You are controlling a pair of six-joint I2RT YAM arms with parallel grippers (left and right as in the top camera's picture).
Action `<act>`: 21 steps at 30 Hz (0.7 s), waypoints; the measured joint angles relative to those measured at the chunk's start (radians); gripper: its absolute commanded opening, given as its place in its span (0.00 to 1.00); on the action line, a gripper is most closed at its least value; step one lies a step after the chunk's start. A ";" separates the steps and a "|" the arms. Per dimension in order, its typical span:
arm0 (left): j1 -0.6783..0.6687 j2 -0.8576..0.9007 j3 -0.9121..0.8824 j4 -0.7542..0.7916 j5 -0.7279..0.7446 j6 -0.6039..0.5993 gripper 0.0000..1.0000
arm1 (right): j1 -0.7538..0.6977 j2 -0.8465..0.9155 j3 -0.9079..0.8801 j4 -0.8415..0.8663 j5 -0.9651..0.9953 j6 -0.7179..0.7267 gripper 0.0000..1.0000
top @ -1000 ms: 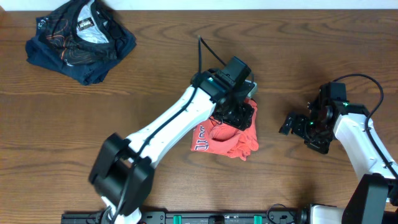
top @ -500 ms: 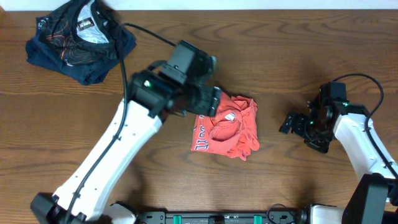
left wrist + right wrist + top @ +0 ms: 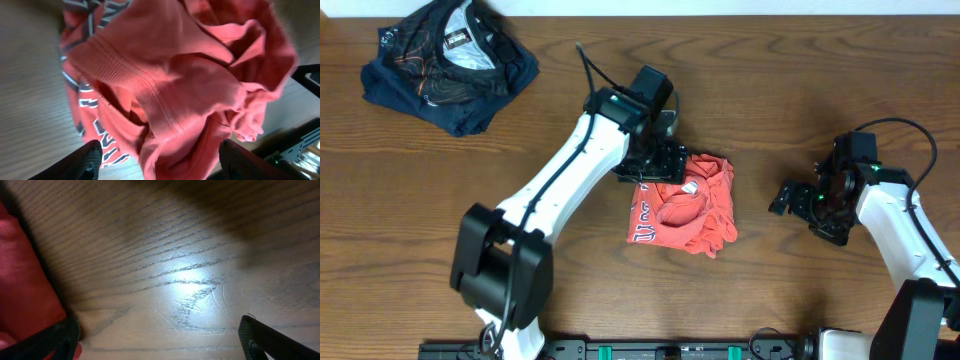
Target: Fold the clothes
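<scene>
shirt (image 3: 688,205) lies in a crumpled heap near the middle of the table (image 3: 820,90), not yet flat. white lettering shows along one edge and the ribbed collar (image 3: 150,95) faces up.

left claw (image 3: 655,165) hangs over the far edge of the heap with its fingers spread wide, pinching nothing. in the wrist view the cloth fills the gap between the two tips. from that angle i can't tell whether the tips brush the fabric or sit just above it. my read is that i have it over the collar to pick a clean grab point.

right claw (image 3: 785,200) is spread fully, low over bare wood just beside the shirt's other side and empty. i take this as parked clear so the arms don't cross.

dark garment (image 3: 450,65) sits bunched at the far corner, well apart, not part of this job.

judgement: spreading step, folding not begun.
</scene>
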 measured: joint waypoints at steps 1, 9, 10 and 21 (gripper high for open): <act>0.000 0.012 0.000 0.000 0.010 -0.002 0.77 | 0.000 0.000 0.000 0.000 0.000 0.000 0.99; 0.000 0.026 -0.003 0.030 0.045 -0.045 0.77 | 0.000 0.000 0.000 0.004 0.000 0.000 0.99; 0.000 0.026 -0.003 0.034 0.045 -0.052 0.76 | 0.000 0.000 0.000 0.004 0.000 0.000 0.99; 0.000 0.069 -0.003 0.052 0.049 -0.122 0.71 | 0.000 0.000 0.000 0.004 0.000 0.000 0.99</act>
